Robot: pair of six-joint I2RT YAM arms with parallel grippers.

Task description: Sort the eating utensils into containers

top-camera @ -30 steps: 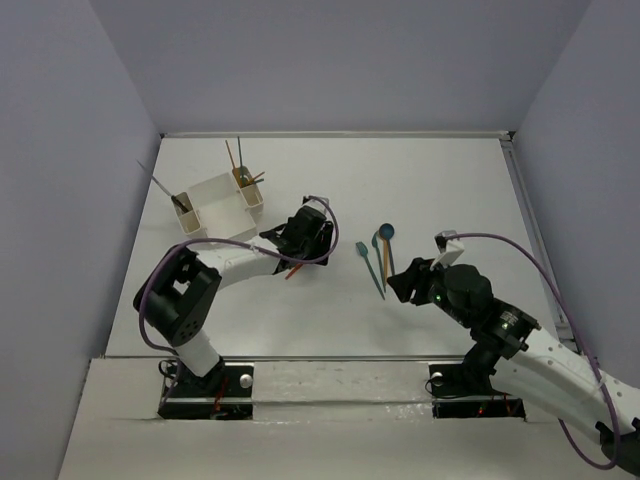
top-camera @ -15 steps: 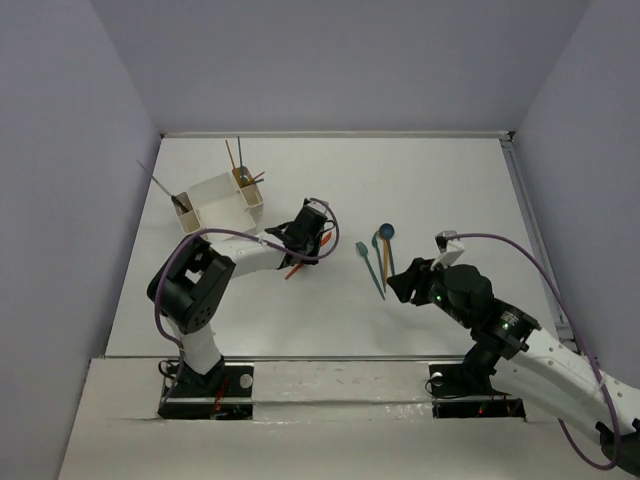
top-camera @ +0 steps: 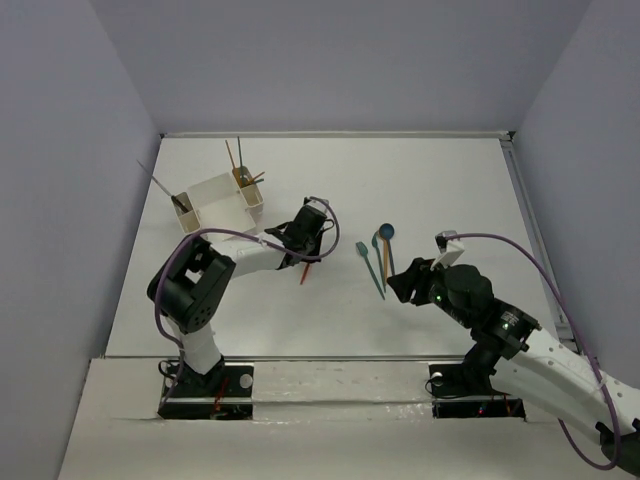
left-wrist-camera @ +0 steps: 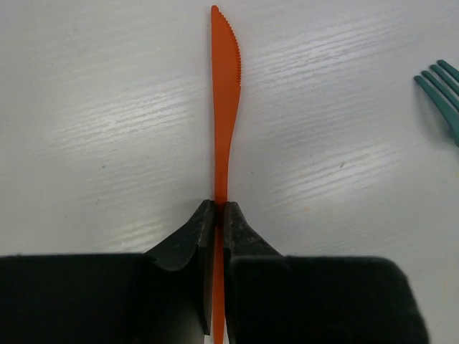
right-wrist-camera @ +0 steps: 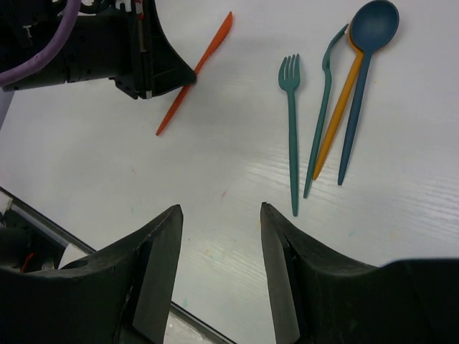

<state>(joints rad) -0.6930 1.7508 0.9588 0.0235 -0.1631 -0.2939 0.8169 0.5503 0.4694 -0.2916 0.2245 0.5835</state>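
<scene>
Near the far-left corner of the tabletop [top-camera: 450, 180] stands the white box [top-camera: 215, 192], with sticks [top-camera: 239, 155] leaning out of its end compartments. Just right of it, toward the middle, the left gripper [left-wrist-camera: 216, 213] is clenched on an orange knife [left-wrist-camera: 225, 100]. It pinches the knife partway along, and the blade runs straight out ahead of the fingers. The box lies far-left of that grip, so the left arm looks the nearer carrier. Further right, a teal fork [right-wrist-camera: 291, 136] and spoon [right-wrist-camera: 366, 64] lie side by side ahead of the right gripper [right-wrist-camera: 219, 215], whose fingers are spread and empty.
</scene>
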